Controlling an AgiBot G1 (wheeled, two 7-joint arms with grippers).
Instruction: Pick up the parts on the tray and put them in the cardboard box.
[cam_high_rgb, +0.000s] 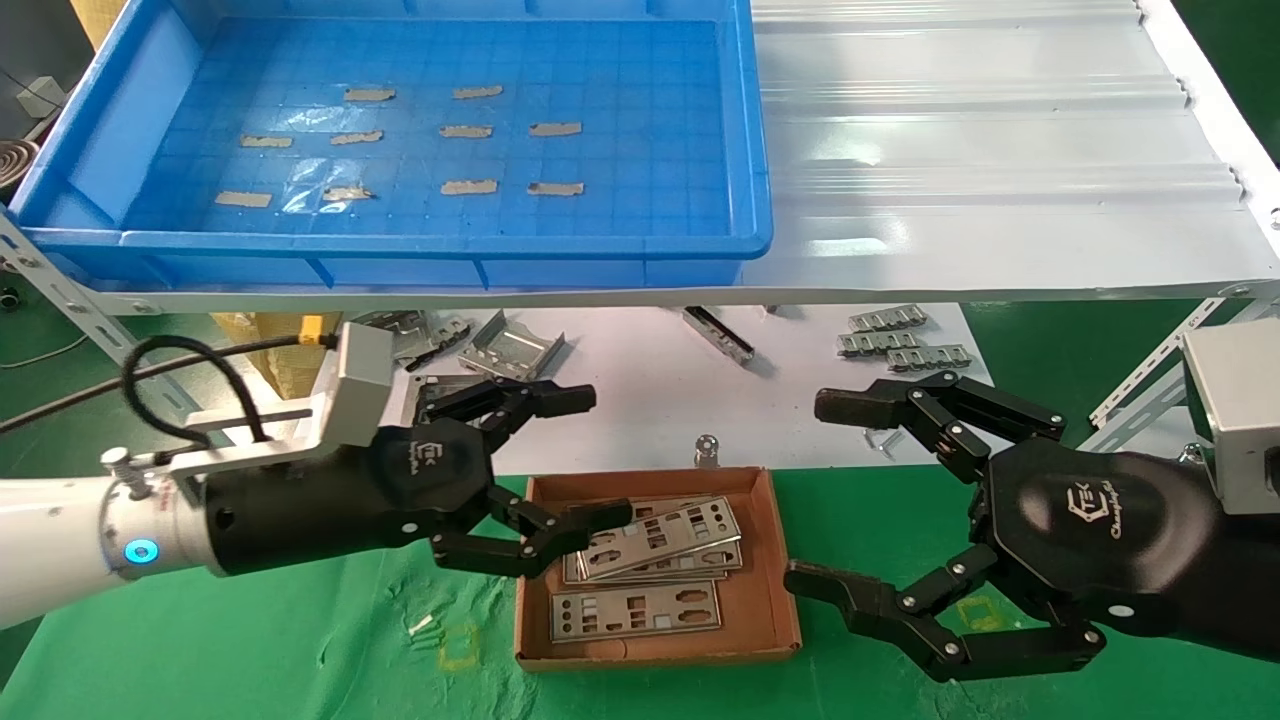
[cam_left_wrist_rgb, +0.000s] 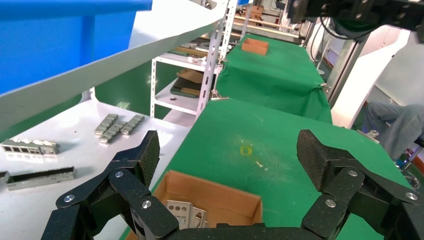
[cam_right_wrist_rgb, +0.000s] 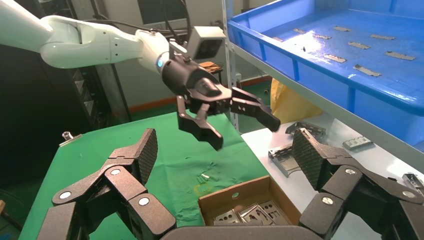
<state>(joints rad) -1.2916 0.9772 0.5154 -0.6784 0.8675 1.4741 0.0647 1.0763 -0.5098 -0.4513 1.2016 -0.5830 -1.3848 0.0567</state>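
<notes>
On the upper shelf at the left sat the tray (cam_high_rgb: 100, 150), its grid floor bearing only beige tape scraps (cam_high_rgb: 468, 130). Below its front edge, on the white desk (cam_high_rgb: 640, 370), lay bent grey brackets (cam_high_rgb: 512, 348), with a long narrow bracket (cam_high_rgb: 718, 333) farther right and three small notched strips (cam_high_rgb: 900, 343) beyond that.

The left gripper (cam_high_rgb: 575, 455) hovered over the left end of the cardboard box (cam_high_rgb: 770, 560), jaws spread apart and holding nothing, the lower finger reaching across the box's far-left corner and covering part of the plates. The box rested on the green cloth (cam_high_rgb: 250, 640) just in front of the white desk. Inside lay the parts (cam_high_rgb: 660, 545): several plates stacked at a slight angle toward the back and one lying flat along the front wall. A small round metal knob (cam_high_rgb: 707, 447) stood just behind the box.

The right gripper (cam_high_rgb: 815, 490) hung to the right of the box, jaws wide open and empty, its lower fingertip near the box's right wall without touching it.
</notes>
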